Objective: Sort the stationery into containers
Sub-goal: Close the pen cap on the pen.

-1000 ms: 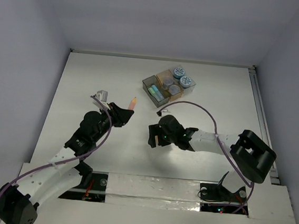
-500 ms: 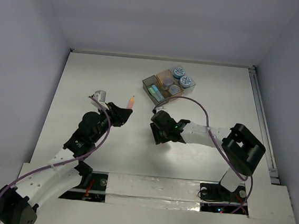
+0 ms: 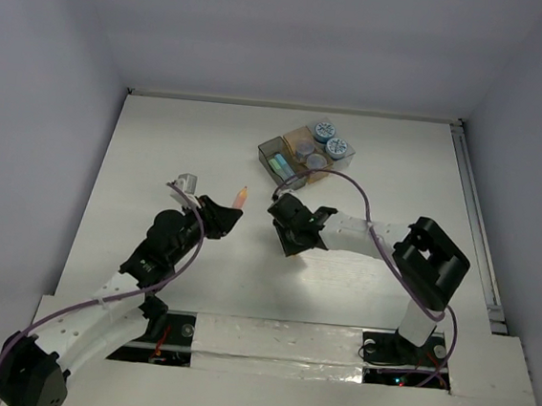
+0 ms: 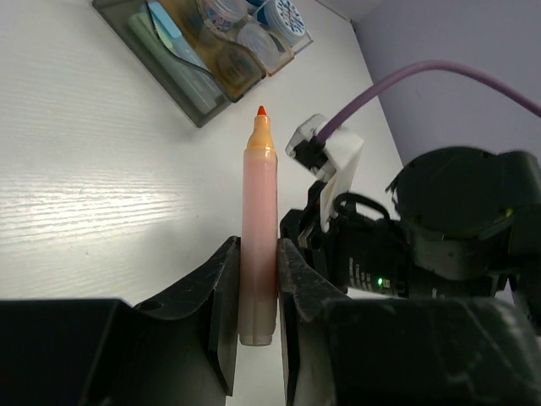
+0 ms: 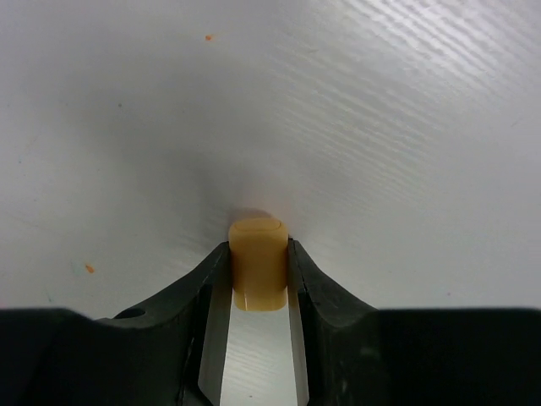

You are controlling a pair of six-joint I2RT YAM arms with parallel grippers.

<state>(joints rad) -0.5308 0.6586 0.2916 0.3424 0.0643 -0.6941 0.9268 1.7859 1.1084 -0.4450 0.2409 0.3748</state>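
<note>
The left wrist view showed what the overhead view barely resolved: the left hand (image 4: 258,254) was closed on the lower body of a pink-orange marker (image 4: 258,203), its bare orange-red tip pointing toward the containers. From above, the marker was only a thin orange sliver past the hand, left of the boxes and well apart from them.

The right wrist view showed the right hand (image 5: 258,262) pinching a short yellow-orange cylinder (image 5: 258,241) – possibly a cap – close over the white bench (image 5: 406,127). Whether it touched the bench could not be told, and from above it was hidden under the hand.

The joined boxes sat toward the far side of the bench, right of centre. The dark grey box (image 3: 265,149) held a light blue stick (image 4: 165,21) and a green stick (image 4: 182,72) side by side. The tan box (image 3: 295,134) held purplish-grey cylinders (image 3: 302,148). The clear box (image 3: 350,157) held two blue-and-white patterned rolls (image 3: 324,129) – one behind the other.
</note>
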